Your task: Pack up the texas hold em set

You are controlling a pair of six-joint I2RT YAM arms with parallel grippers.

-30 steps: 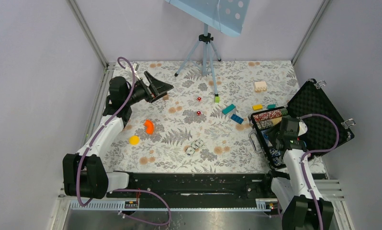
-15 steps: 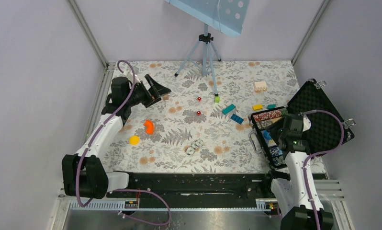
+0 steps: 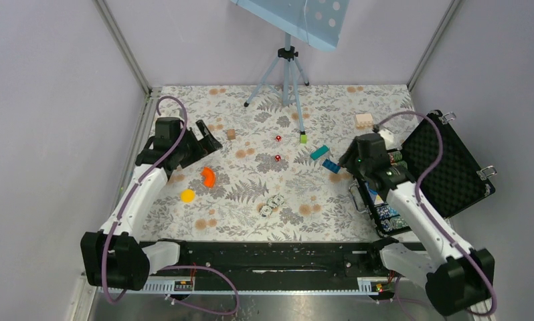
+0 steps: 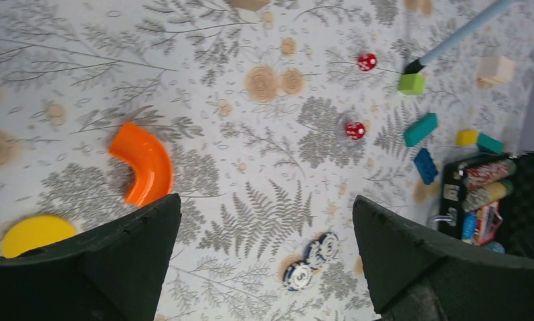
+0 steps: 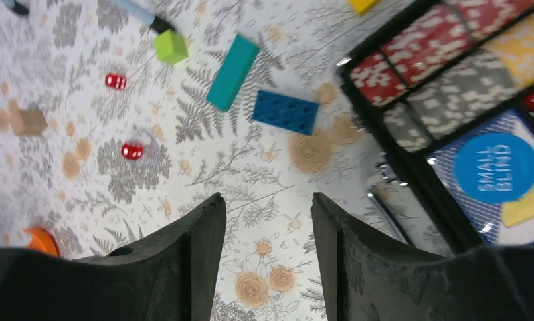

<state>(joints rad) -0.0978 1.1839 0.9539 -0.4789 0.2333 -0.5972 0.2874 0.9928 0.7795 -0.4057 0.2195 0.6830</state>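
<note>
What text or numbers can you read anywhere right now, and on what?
"SMALL BLIND": on the blue round disc inside the open briefcase.
Red dice: pips too small to count.
Loose poker chips: markings blurred, no text readable.
Nothing else is legible.

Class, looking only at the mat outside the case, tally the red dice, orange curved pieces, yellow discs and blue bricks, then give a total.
Red dice: 2
Orange curved piece: 1
Yellow disc: 1
Blue brick: 1
Total: 5
</note>
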